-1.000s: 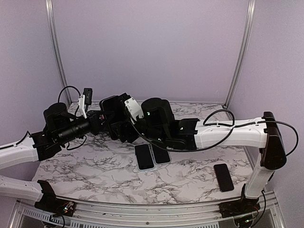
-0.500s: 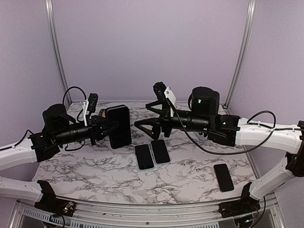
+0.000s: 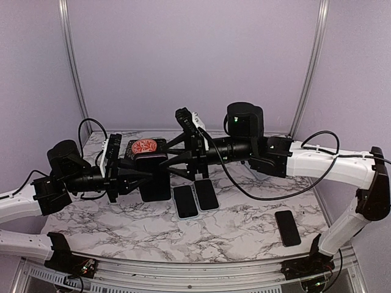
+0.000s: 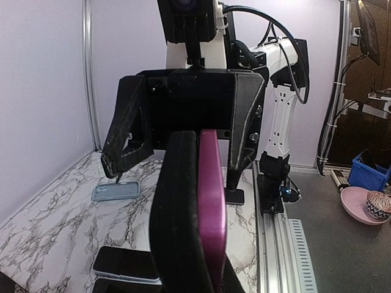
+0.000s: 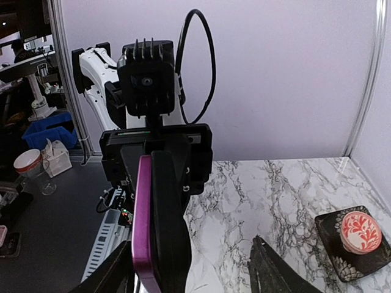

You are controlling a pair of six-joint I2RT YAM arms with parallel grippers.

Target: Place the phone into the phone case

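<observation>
My left gripper [image 3: 139, 176] is shut on a black phone case [image 3: 153, 177] with a purple phone against it, held upright above the table. In the left wrist view they show edge-on, the case [image 4: 174, 213] on the left and the phone [image 4: 212, 207] on the right. In the right wrist view the phone [image 5: 143, 226] is on the left and the case [image 5: 168, 226] on the right. My right gripper [image 3: 176, 157] is open and empty, its fingers [image 4: 125, 137] spread wide just beyond the held pair, apart from it.
Two phones [image 3: 185, 201] [image 3: 206, 194] lie side by side mid-table, and another phone [image 3: 287, 227] lies at the right front. A dark dish [image 3: 145, 146] with a red-and-white pattern sits behind the left gripper. A grey-blue case [image 4: 116, 190] lies on the marble.
My right gripper let go of the held pair, drew back to the right, open, then came back left toward it. My left gripper has lowered slightly with the case and phone.
</observation>
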